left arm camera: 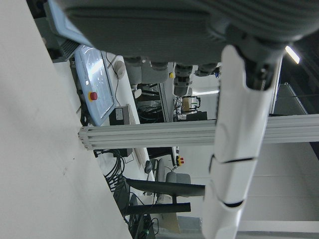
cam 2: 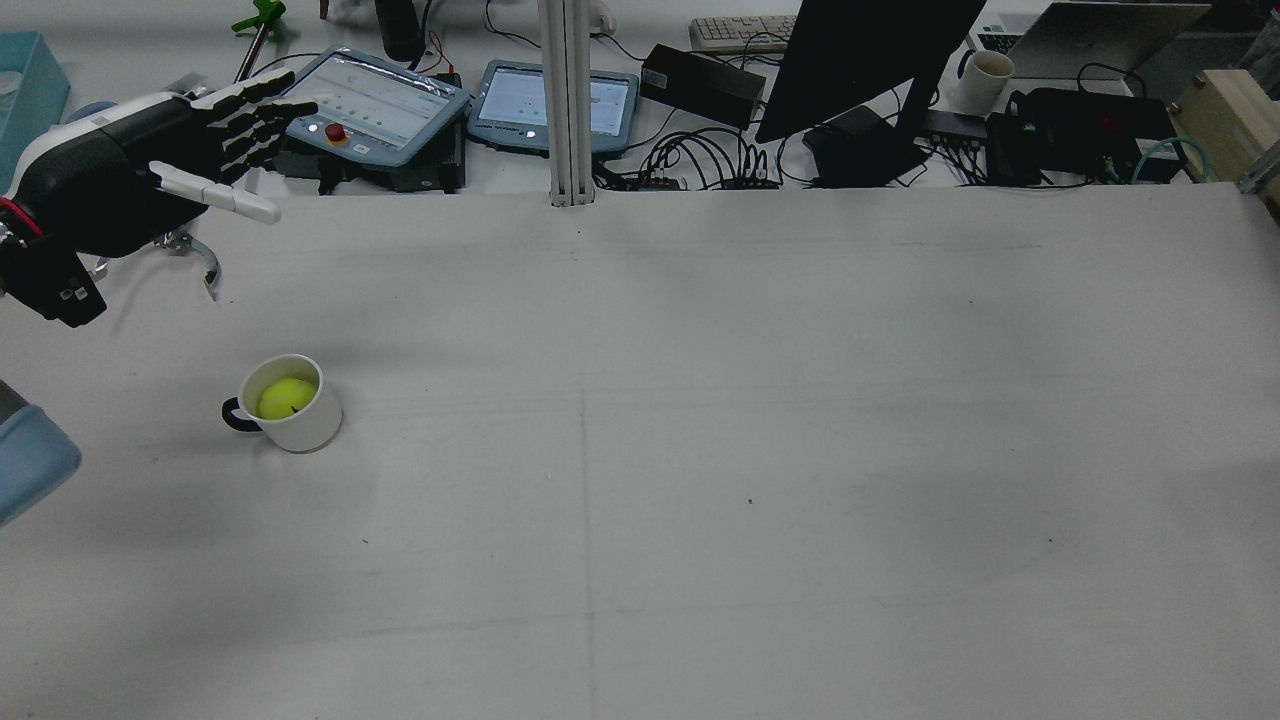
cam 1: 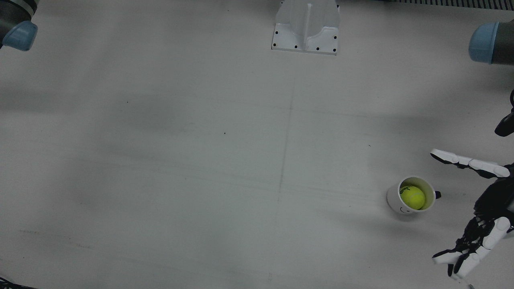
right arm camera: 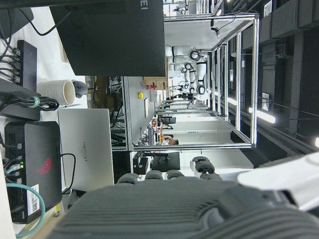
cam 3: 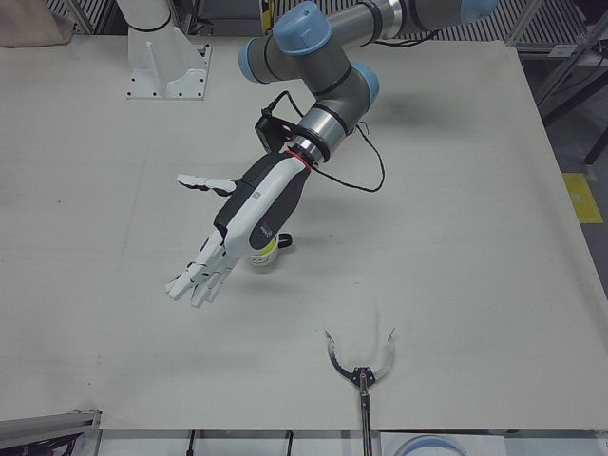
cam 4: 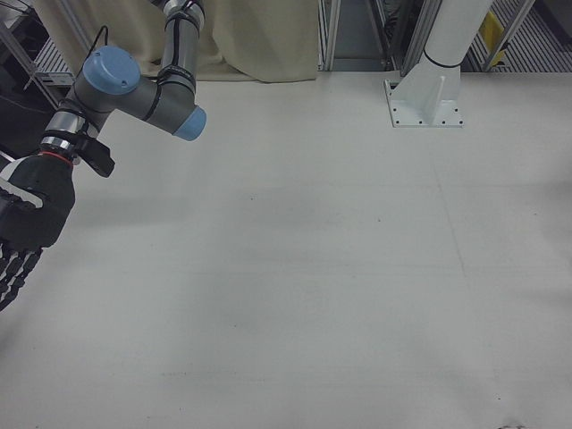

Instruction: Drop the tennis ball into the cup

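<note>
The yellow tennis ball (cam 1: 413,197) lies inside the white cup (cam 1: 394,199) with a black handle, which stands upright on the table. Both also show in the rear view, the ball (cam 2: 286,397) in the cup (cam 2: 303,423). In the left-front view the cup (cam 3: 263,256) is mostly hidden behind my left hand. My left hand (cam 1: 484,208) is open and empty, fingers spread, raised above and beside the cup; it also shows in the rear view (cam 2: 150,170) and the left-front view (cam 3: 249,218). My right hand (cam 4: 22,223) is open and empty at the right-front view's left edge, far from the cup.
A white pedestal base (cam 1: 306,27) stands at the table's back middle. A metal claw tool (cam 3: 360,366) lies near the operators' edge. Tablets, cables and a monitor (cam 2: 860,60) sit beyond the operators' edge of the table.
</note>
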